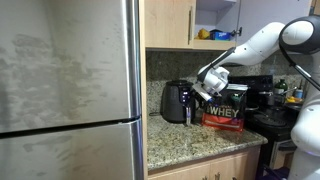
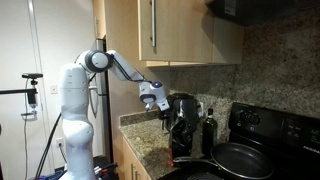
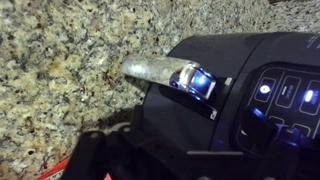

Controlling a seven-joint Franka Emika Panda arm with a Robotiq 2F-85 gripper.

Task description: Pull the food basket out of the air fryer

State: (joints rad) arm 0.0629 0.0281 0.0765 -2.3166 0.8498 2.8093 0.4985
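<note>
The air fryer [image 1: 175, 100] is a small black rounded appliance on the granite counter, next to the WHEY bag [image 1: 226, 107]. It also shows in an exterior view [image 2: 184, 108]. In the wrist view I look at its glossy front [image 3: 245, 75] with a lit control panel. The food basket's silver handle [image 3: 152, 69] sticks out over the counter, with a blue-lit button at its root. The basket sits pushed into the fryer, its body hidden inside. My gripper [image 1: 204, 88] hovers beside the fryer, clear of the handle. Its fingers are only dark shapes.
A steel fridge [image 1: 65, 85] stands close beside the fryer. Cabinets [image 1: 170, 22] hang above the counter. A stove with a pan [image 2: 240, 160] lies past the bag. Bare granite [image 3: 60, 60] lies in front of the handle.
</note>
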